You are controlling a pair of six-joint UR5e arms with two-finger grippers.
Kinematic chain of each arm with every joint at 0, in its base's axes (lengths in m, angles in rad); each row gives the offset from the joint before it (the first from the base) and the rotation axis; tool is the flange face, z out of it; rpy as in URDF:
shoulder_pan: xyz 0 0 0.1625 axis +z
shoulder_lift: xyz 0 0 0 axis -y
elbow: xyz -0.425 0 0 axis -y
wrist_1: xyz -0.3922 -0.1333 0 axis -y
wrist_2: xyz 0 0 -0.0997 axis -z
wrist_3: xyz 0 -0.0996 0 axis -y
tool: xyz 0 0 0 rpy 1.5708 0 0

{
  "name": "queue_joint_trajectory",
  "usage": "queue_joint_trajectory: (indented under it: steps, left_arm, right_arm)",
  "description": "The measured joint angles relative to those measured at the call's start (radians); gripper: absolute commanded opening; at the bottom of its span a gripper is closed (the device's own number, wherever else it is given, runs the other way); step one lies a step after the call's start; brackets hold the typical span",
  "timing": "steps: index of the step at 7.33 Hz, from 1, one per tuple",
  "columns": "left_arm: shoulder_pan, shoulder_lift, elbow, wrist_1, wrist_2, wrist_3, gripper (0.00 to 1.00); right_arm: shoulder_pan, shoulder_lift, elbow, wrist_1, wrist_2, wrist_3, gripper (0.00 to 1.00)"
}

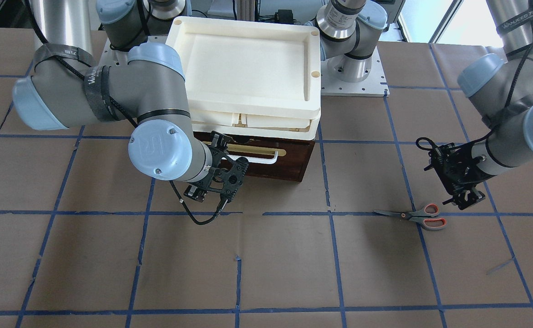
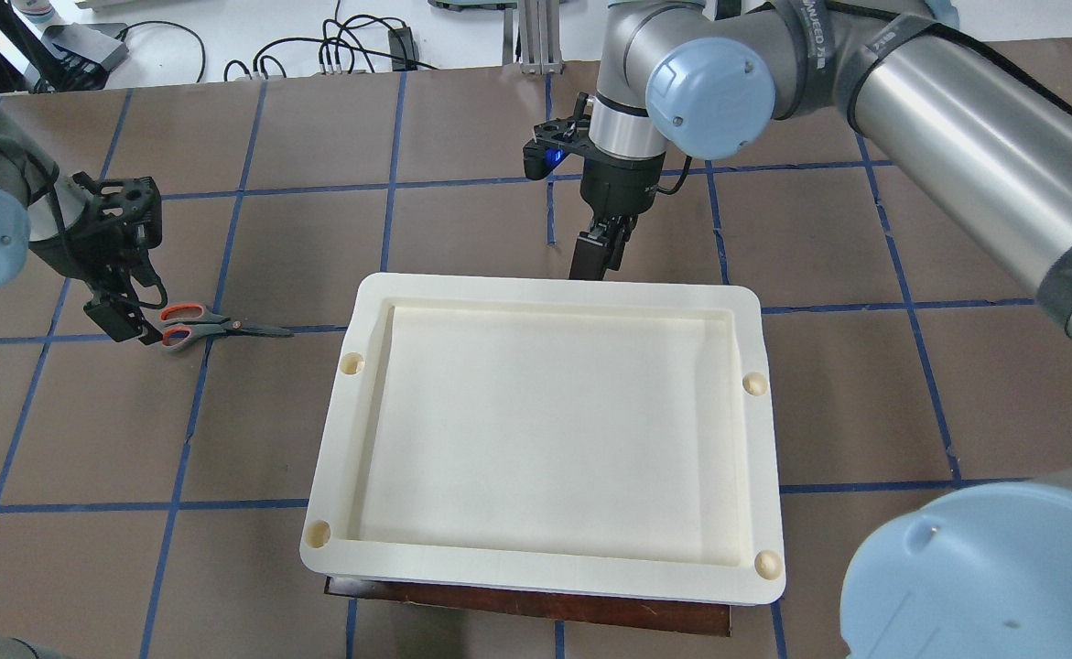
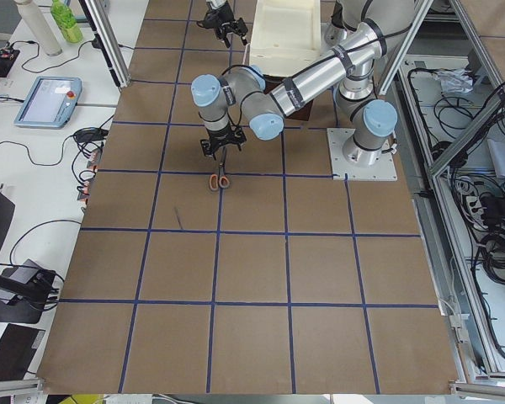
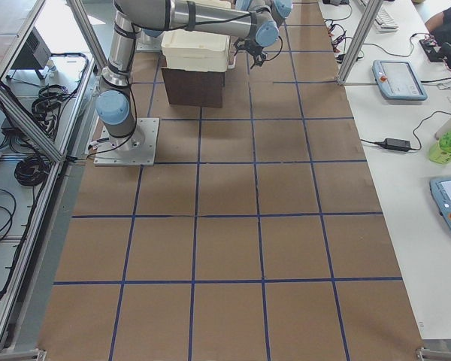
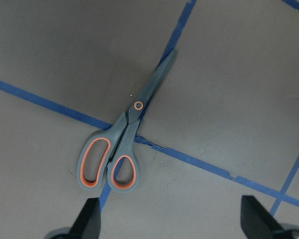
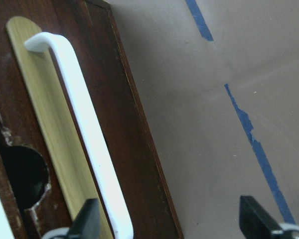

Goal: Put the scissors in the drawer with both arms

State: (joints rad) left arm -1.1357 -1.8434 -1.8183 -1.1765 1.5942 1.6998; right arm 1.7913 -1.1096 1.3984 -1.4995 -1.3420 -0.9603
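The scissors (image 1: 412, 216) lie flat on the brown counter (image 1: 271, 264), well apart from the drawer (image 1: 293, 165). Their blades are shut together. The grey loops with orange inside are at one end, and the thin blades point toward the middle of the counter. They rest right on a line of blue tape (image 5: 204, 162), where two lines cross.

The left tool (image 5: 174, 225) hangs over the scissors, just beside the loops. Its two fingers (image 5: 92, 221) are spread wide apart. They do not touch the scissors, and nothing is in them.

The drawer is dark brown and looks pushed in. It has a long yellow plate (image 6: 42, 144) on its front and a white bar handle (image 6: 89, 134) over the plate. Cream trays (image 2: 554, 288) are stacked on top of the drawer's box and stick out past it on the sides.

The right tool (image 6: 169, 226) is right in front of the drawer, pointing at the handle. Its fingers are wide apart too. In the right wrist view, the white bar runs down close by one finger, but I cannot tell if they touch. The right arm (image 1: 157, 86) bends down beside the trays to reach there.
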Motion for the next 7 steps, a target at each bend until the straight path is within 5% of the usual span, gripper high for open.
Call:
queue_joint_trajectory:
  steps: [2,7]
  left_arm:
    - [-0.005,-0.031,-0.077,0.176,0.014,0.125,1.0]
    - [-0.039,-0.113,-0.102,0.326,0.016,0.156,0.99]
  right_arm:
    - [0.001,-0.003,0.022,-0.03,-0.02,-0.02,1.0]
    - [0.034,-0.006,0.026,-0.026,-0.018,-0.026,1.0]
